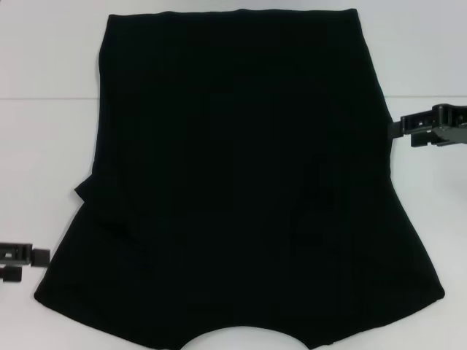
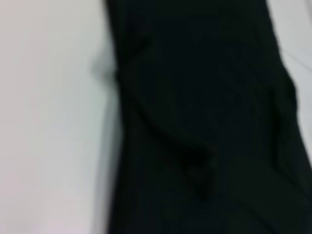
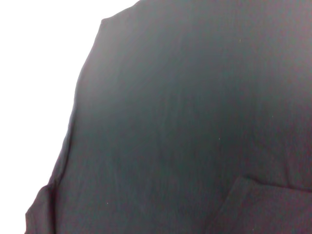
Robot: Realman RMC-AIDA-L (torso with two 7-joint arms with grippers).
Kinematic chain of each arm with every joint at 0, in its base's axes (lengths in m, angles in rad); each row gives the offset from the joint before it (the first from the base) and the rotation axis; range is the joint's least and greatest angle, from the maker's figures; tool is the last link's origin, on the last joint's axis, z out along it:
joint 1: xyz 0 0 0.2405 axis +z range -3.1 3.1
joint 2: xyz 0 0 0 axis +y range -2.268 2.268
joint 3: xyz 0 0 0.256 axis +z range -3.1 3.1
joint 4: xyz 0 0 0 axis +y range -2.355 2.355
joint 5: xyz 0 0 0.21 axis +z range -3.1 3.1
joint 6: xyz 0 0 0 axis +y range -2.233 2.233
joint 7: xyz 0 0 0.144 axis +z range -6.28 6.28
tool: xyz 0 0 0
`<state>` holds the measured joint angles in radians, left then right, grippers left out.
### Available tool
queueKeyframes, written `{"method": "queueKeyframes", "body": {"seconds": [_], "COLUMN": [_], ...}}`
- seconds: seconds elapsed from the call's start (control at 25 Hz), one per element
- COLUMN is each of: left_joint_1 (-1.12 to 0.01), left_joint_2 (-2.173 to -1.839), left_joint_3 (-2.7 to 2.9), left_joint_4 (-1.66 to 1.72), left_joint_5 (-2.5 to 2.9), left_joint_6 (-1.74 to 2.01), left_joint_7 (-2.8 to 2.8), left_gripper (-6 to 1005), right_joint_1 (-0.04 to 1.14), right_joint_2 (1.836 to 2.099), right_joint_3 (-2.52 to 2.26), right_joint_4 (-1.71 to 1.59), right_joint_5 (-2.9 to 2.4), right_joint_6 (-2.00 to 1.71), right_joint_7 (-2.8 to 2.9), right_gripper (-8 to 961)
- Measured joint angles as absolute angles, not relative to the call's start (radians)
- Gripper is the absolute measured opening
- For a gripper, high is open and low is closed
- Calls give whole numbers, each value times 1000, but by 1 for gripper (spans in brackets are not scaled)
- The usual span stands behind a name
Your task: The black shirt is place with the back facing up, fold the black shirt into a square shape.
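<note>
**Three cameras around the black shirt**

The head camera looks forward and down from above and takes in nearly the whole black shirt (image 1: 241, 182) on the white table (image 1: 44, 65). The left wrist camera is close to one edge of the shirt (image 2: 204, 122), with table beside it. The right wrist camera is also close over the shirt (image 3: 195, 122). All three views share the shirt.

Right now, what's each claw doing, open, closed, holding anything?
Left claw: beside the black shirt, open, holding nothing.
Right claw: at the shirt's edge, open, holding nothing.
</note>
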<state>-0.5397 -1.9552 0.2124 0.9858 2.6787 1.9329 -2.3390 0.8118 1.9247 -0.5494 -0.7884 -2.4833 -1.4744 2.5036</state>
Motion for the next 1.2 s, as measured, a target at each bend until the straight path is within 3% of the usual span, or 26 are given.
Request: {"method": "queueKeyframes", "body": {"seconds": [0.44,1.2], "left_joint_1": [-523,-550], "left_joint_2": [-1991,-2002], "left_joint_3": [279,317], "left_joint_4": [894,834], "left_joint_5": [2699,2722], "left_joint_6": [1748,1680], "left_joint_7": [-2401,-2408], "left_gripper": [844,843], "right_joint_1": [808,800], "right_joint_2": [1924,1918], "right_joint_3": [-545,-542], "right_joint_4": [-789,-790], "right_joint_5": [-2458,-2457], "right_joint_6": [-1469,-1459], "right_joint_7": [2500,2496], "right_gripper": [672,669]}}
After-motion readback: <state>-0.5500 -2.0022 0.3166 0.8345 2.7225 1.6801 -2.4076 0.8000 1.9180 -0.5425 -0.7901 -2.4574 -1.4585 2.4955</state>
